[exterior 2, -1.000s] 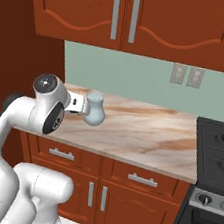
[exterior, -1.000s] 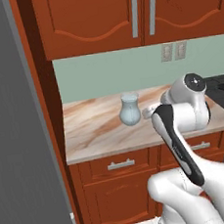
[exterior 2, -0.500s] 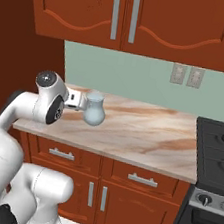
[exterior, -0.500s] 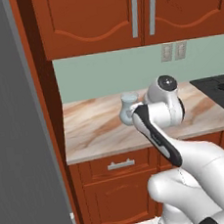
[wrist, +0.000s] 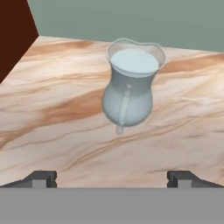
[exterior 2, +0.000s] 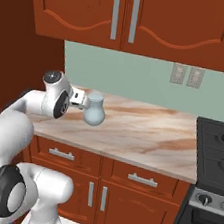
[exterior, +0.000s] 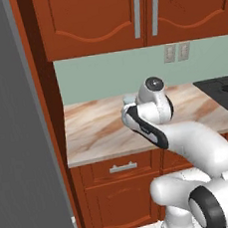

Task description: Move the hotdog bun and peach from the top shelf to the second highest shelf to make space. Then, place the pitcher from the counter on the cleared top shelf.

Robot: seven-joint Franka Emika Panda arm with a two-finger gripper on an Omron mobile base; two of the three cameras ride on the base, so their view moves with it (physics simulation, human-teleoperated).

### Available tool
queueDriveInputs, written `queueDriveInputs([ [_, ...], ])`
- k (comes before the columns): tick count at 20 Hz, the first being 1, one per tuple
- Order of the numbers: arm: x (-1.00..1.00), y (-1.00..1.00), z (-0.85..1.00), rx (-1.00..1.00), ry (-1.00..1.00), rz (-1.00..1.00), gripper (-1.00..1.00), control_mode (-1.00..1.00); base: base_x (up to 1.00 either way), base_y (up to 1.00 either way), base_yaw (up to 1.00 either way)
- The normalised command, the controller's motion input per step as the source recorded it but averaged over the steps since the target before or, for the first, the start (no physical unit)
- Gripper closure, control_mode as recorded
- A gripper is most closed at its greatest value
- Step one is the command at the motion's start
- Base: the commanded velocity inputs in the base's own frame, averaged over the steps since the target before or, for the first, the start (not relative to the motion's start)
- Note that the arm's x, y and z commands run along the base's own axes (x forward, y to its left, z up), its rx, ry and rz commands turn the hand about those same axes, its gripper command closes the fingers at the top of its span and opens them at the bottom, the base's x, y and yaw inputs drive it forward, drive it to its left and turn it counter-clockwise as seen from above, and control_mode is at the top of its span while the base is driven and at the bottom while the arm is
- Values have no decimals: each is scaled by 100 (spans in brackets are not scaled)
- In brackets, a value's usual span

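Tool: two-finger tool, jaws spread wide and grasping nothing; dark tips stood far apart at the bottom of the hand view, pointed at the pitcher.
Pitcher: pale blue-grey glass pitcher, upright on the worktop, handle turned toward the tool, just ahead of the fingers and not between them.
Position: from the right base camera the tool sat just beside the pitcher's body.
Surroundings: red-brown wall cupboards above, stove well apart to one side.
Progress: judged pitcher stage; reach nearly complete, grasp, lift and shelf placement outstanding.
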Motion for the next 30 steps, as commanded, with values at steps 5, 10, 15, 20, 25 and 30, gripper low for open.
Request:
queueDriveInputs([
  [5,50,0,-23,-1,6,-9,-100,-100,0,0,0],
  [10,45,0,-21,-2,6,-10,-100,-100,0,0,0],
  [15,36,0,-27,0,3,-7,-100,-100,0,0,0],
  [20,28,0,-29,0,0,-2,-100,-100,0,0,0],
  [25,32,0,-30,0,0,0,-100,-100,0,0,0],
  [30,34,0,-31,0,0,0,-100,-100,0,0,0],
])
